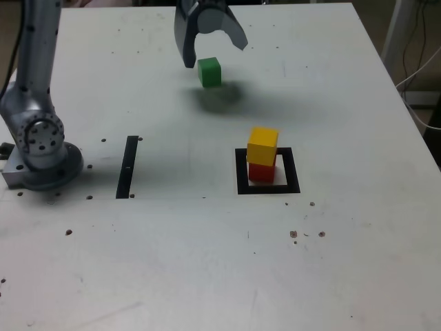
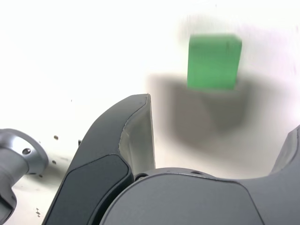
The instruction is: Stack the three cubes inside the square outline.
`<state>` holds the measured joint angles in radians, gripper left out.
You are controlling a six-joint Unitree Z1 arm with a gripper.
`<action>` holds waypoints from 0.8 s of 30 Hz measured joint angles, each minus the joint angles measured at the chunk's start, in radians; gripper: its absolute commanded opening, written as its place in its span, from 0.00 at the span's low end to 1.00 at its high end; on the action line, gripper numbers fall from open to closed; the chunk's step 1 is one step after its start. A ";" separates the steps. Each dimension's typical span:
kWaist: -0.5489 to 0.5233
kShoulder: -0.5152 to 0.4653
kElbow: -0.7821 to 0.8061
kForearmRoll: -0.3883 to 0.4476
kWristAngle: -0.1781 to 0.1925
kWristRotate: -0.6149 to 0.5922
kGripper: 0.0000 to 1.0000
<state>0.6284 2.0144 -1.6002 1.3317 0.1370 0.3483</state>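
Yellow cube (image 1: 262,145) stacked on red cube (image 1: 260,172) inside square outline (image 1: 267,189); green cube (image 1: 209,72) loose near tabletop's far edge under wide-open, empty gripper (image 1: 215,55).

A pale table under even light

We see a white tabletop (image 1: 207,262), speckled with small dark marks, reaching well beyond the gripper; past its far corner hang white cables (image 1: 417,65) beside a pale post (image 1: 398,24).

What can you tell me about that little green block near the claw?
The green cube is a small, solid-coloured block with flat faces and crisp edges, plain and unmarked. It sits flat on the white table, alone, far from the yellow-on-red stack. The open gripper hangs just above and beside it, not touching; its shadow falls on the table next to the cube.
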 measured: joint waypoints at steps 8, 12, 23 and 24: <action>0.032 0.062 -0.011 -0.017 -0.001 0.018 0.99; 0.039 0.098 -0.011 -0.032 -0.003 0.024 0.99; 0.068 0.156 -0.013 -0.053 -0.006 0.032 0.95; 0.069 0.159 -0.015 -0.053 -0.006 0.032 0.94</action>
<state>0.6973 2.1732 -1.6148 1.2785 0.1307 0.3803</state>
